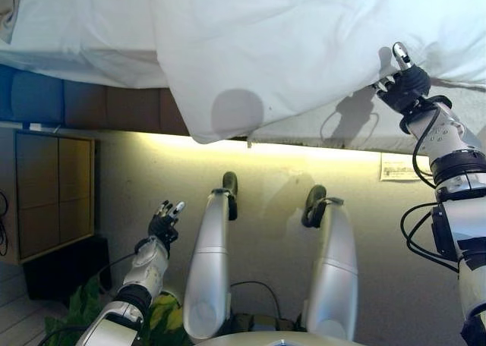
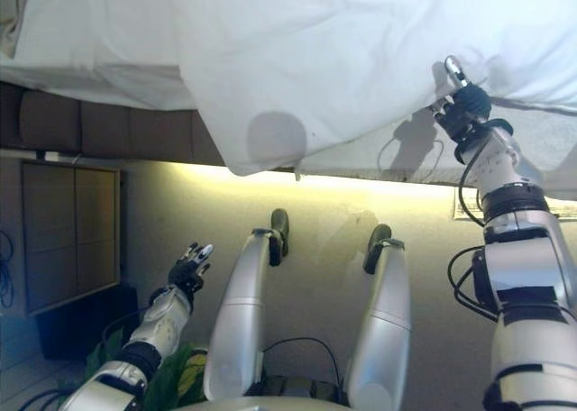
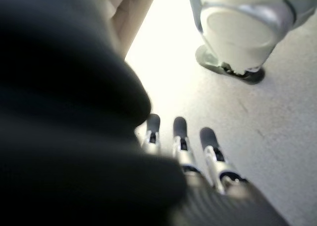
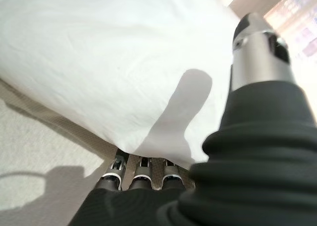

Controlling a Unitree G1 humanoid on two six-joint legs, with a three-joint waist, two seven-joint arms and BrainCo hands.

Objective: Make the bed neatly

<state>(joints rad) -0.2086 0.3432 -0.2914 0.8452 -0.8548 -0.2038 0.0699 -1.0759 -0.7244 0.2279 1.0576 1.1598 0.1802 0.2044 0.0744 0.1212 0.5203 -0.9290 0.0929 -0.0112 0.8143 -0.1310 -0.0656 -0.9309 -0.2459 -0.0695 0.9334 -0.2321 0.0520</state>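
Bed (image 1: 91, 107): runs across the far side of the head views, with a dark padded base and a lit strip glowing beneath it.
Mattress sheet (image 1: 334, 130): pale, exposed along the near edge on the robot's right, under the duvet's edge.
White duvet (image 1: 288, 50): lies rumpled over the bed; one rounded corner (image 1: 209, 133) hangs over the near edge, down past the base, about mid-view.
Right hand (image 1: 401, 84): raised to the duvet's near edge, at the right of the head views.
Right fingers (image 4: 141, 170): tucked under the duvet's edge, their tips hidden by the cloth; the thumb (image 4: 257, 47) stands above the fabric. They do not grip the cloth yet.
Left hand (image 1: 164, 223): hangs beside the robot, well apart from the bed, above the floor.
Left fingers (image 3: 179, 137): straight, side by side, holding nothing.
Floor (image 1: 273, 171): pale carpet between robot and bed.
Cabinet (image 1: 53, 194): brown, panelled, at the robot's left next to the bed base.
Plant (image 1: 83, 304): green leaves low on the left, beside the left arm.
Paper sheet (image 1: 400, 168): printed, lying on the floor below the bed edge, near the right arm.
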